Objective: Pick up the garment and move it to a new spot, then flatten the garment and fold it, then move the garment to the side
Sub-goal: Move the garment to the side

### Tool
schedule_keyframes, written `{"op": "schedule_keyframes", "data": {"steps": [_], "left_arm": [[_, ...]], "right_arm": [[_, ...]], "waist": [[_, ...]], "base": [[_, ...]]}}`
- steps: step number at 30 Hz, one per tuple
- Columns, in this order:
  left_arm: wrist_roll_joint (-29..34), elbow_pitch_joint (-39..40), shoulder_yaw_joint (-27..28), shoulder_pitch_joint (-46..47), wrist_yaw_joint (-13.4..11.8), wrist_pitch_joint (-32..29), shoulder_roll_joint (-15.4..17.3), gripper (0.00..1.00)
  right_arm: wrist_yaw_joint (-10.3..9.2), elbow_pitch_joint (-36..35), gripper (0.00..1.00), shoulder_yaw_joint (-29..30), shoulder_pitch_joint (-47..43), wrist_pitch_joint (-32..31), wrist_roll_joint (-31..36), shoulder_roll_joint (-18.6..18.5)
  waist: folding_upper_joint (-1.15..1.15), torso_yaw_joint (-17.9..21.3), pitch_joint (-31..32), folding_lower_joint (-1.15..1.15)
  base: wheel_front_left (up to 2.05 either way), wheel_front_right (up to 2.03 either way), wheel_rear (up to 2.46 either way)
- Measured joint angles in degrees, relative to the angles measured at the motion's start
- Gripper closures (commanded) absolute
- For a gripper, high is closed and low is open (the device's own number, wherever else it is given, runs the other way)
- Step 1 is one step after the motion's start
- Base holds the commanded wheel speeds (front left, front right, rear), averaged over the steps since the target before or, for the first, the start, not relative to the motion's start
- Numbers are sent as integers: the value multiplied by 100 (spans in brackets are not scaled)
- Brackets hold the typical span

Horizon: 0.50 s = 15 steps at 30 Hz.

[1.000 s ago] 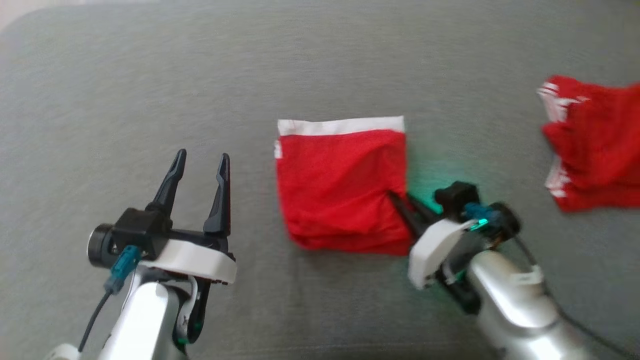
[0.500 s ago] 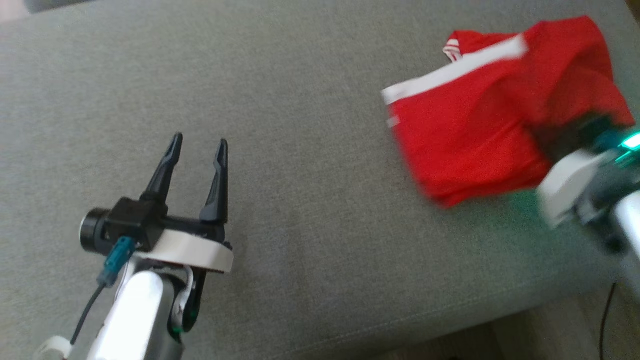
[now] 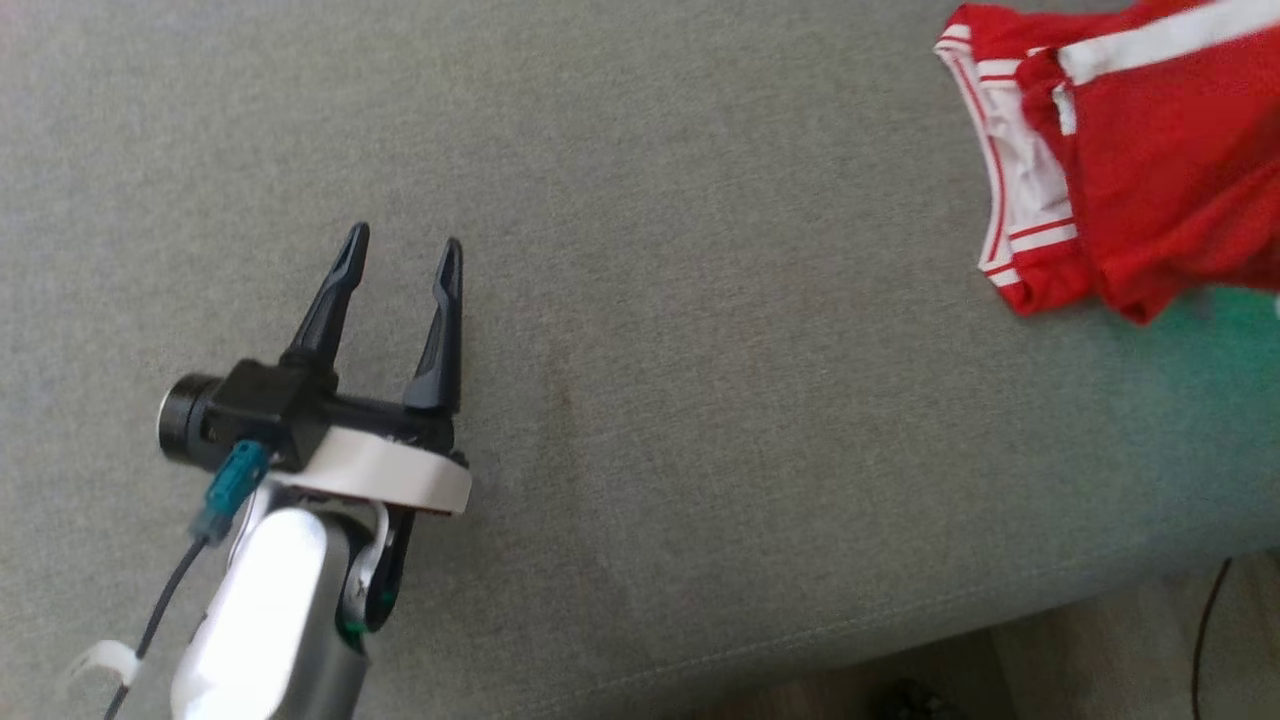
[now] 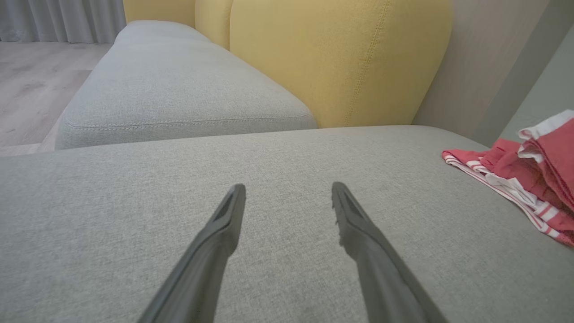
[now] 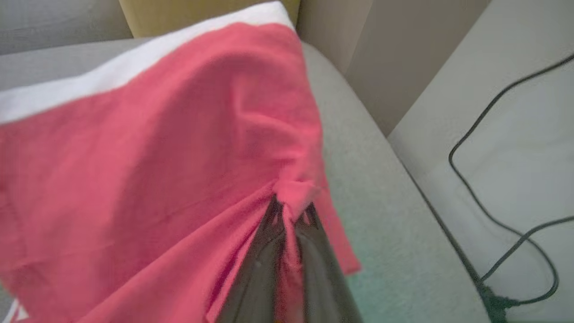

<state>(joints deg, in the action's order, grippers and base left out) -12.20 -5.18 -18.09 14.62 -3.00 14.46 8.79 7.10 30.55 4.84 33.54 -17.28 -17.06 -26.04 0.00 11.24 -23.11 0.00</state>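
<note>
- The left gripper (image 3: 405, 240) is at the lower left of the head view, above the grey sofa seat (image 3: 700, 400). Its two dark fingers (image 4: 224, 237) are spread wide apart. Nothing is between them.
- In the left wrist view, a second grey seat cushion (image 4: 179, 98) lies past the fingers. A big yellow back cushion (image 4: 336, 58) stands behind it. Far off on the left are a wood floor (image 4: 31, 76) and a grey curtain (image 4: 58, 20).
- The middle of the sofa seat is bare grey cloth.
- The garment (image 3: 1160, 150) is at the far right end of the sofa seat, in the top right corner of the head view. It is red, with a wide white band along one edge.
- It lies partly over another red cloth (image 3: 1020, 200). That one has thin white and red stripes on its edge. In the left wrist view the garment (image 4: 551, 143) rises higher than the striped cloth (image 4: 493, 179).
- A green glow (image 3: 1220, 320) falls on the seat just under the garment.
- In the right wrist view, the right gripper (image 5: 289, 211) is pressed together on a bunched bit of the garment (image 5: 157, 134). The red cloth is pulled into folds where the dark fingers (image 5: 260, 278) pinch it.
- To the right of the sofa, a thin black cable (image 5: 493, 179) loops over the pale wall (image 5: 515, 112).
</note>
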Motion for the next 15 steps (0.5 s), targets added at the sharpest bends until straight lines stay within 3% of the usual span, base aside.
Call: {"op": "schedule_keyframes", "data": {"steps": [3, 9, 10, 12, 13, 15], "left_arm": [[1, -19, -62, 136, 47, 0, -1, 0], [53, -51, -190, 313, 156, 0, 5, 0], [53, -54, -202, 336, 158, 0, 5, 0], [53, -65, -215, 349, 158, 0, 5, 0], [53, -75, -218, 349, 157, 0, 9, 0], [53, -107, -218, 348, 157, 0, 14, 0]], "right_arm": [[1, 500, 100, 180, 42, 147, 7, 207], [1, 1118, 100, 490, 525, 510, 271, 250], [1, 1180, 63, 505, 593, 558, 315, 258], [1, 1280, 5, 522, 656, 606, 363, 303], [1, 1343, 0, 542, 673, 616, 363, 350], [1, 1416, 0, 541, 671, 632, 393, 413]], "waist": [[0, -57, -137, 0], [0, -185, -397, 1], [0, -202, -427, 1], [0, -223, -454, 1], [0, -219, -449, 1], [0, -208, -402, 1]], "base": [[0, 0, 0], [0, 0, 0], [0, 0, 0], [0, 0, 0], [0, 0, 0], [0, 0, 0]]}}
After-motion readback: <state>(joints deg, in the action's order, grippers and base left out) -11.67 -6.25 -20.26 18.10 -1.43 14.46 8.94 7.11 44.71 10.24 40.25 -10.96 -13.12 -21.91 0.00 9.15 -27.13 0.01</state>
